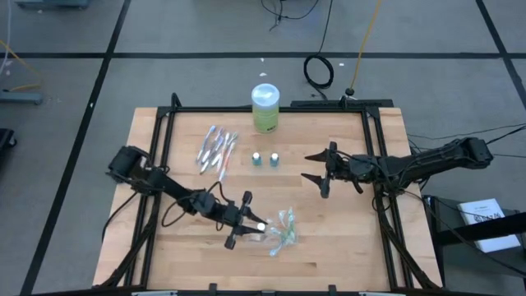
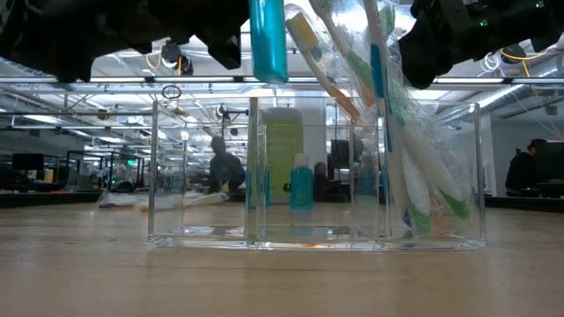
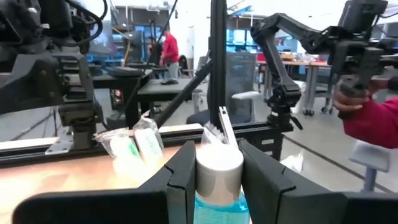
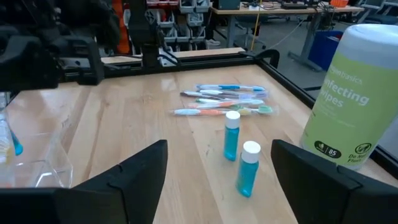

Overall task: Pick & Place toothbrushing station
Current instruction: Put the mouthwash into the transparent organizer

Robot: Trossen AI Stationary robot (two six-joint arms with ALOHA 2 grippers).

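A clear plastic holder with compartments (image 1: 282,234) stands on the table near its front edge, and several toothbrushes (image 2: 401,132) stand in its right compartment. My left gripper (image 1: 256,224) is shut on a small blue tube with a white cap (image 3: 217,163), held just above the holder (image 2: 203,176). Two more blue tubes (image 1: 257,159) (image 1: 274,158) stand upright mid-table. Several toothbrushes (image 1: 218,150) lie flat to their left. My right gripper (image 1: 309,166) is open and empty to the right of the two tubes, which show ahead of it (image 4: 231,143). My left gripper pinches the tube between its two fingers (image 3: 180,171), by the white cap (image 3: 217,186). The fingers come slanting from the table's left. The tube hangs upright, cap up, its blue body (image 2: 269,40) lifted clear above the holder's top edge.
A tall green wipes canister (image 1: 265,107) stands at the far edge of the table, behind the two tubes. A black frame rail (image 1: 271,109) runs round the work area. Bare wood lies between the holder and the standing tubes.
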